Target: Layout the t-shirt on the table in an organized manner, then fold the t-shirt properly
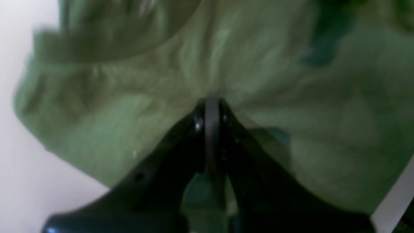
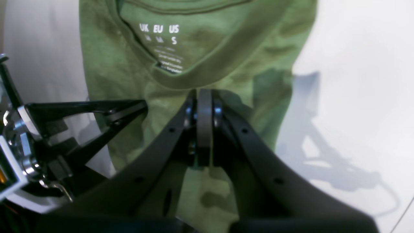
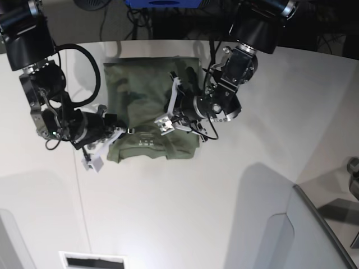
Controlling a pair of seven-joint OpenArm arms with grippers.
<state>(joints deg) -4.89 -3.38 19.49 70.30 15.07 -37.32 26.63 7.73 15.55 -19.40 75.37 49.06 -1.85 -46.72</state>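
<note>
On the white tabletop (image 3: pixel 185 207) lies the green shirt (image 3: pixel 147 92), partly folded. The right arm reaches in low, fingers (image 2: pixel 204 97) shut over cloth below the collar. The left arm bends down, fingers (image 1: pixel 212 105) pinching the shirt.

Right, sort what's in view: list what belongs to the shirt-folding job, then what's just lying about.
Part of the job:
- t-shirt, partly folded, neckline label facing up
- table it lies on
- left gripper, jaws shut at the shirt
- right gripper, jaws shut at the shirt's collar end

Lying about:
- raised panel, near corner
- cables beyond the far edge
</note>
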